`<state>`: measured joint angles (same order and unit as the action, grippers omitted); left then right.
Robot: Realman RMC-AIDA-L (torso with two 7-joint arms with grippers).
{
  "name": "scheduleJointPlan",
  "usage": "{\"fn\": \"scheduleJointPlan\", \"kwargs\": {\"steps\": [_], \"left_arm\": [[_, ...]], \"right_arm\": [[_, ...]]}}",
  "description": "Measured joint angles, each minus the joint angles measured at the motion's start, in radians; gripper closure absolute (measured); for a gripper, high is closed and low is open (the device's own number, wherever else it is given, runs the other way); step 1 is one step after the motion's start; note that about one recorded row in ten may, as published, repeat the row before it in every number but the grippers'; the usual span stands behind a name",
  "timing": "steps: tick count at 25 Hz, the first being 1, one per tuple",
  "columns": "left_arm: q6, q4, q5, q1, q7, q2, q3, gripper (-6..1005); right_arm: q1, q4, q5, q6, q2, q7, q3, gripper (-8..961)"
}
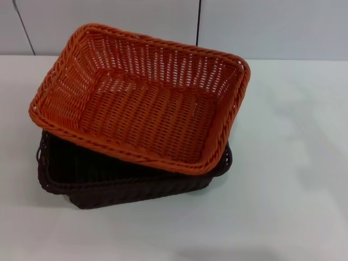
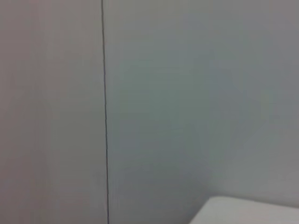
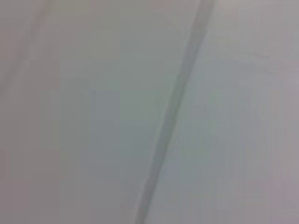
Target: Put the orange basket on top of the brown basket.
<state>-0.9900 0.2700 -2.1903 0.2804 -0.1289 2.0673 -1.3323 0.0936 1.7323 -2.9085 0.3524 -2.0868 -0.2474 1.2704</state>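
The orange basket rests on top of the brown basket in the head view, near the middle of the white table. It sits askew, turned a little and tilted, with its right rim overhanging the brown basket's right side. The brown basket shows only along its left and front sides. Neither gripper shows in any view. The wrist views show only wall panels and a corner of the table.
The white table stretches around the baskets. A pale panelled wall with dark seams stands behind. A corner of the table shows in the left wrist view.
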Motion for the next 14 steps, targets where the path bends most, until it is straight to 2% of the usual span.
{"fn": "scheduleJointPlan", "kwargs": {"steps": [1,2,5,7,10,12,14], "left_arm": [[-0.007,0.0,-0.001,-0.002,0.009,0.0,0.002,275],[-0.021,0.0,-0.004,-0.007,0.026,0.0,0.004,275],[-0.042,0.0,-0.007,-0.016,0.067,-0.001,0.009,275],[-0.057,-0.003,-0.007,-0.021,0.087,-0.001,0.013,275],[-0.068,-0.007,-0.007,-0.023,0.093,-0.002,0.015,275],[-0.074,-0.012,-0.007,-0.026,0.094,-0.004,0.016,275],[-0.075,-0.012,-0.007,-0.028,0.094,-0.004,0.016,275]], "right_arm": [[0.0,0.0,0.0,0.0,0.0,0.0,0.0,299],[0.044,-0.038,0.004,0.086,-0.001,0.018,-0.011,299],[0.121,-0.215,0.072,0.378,-0.003,0.037,-0.036,299],[0.118,-0.397,0.167,0.615,-0.003,0.039,-0.056,299],[0.023,-0.715,0.352,0.974,0.002,0.054,-0.112,299],[-0.054,-0.888,0.49,1.15,0.003,0.076,-0.167,299],[-0.12,-1.015,0.599,1.264,0.003,0.083,-0.228,299]]}}
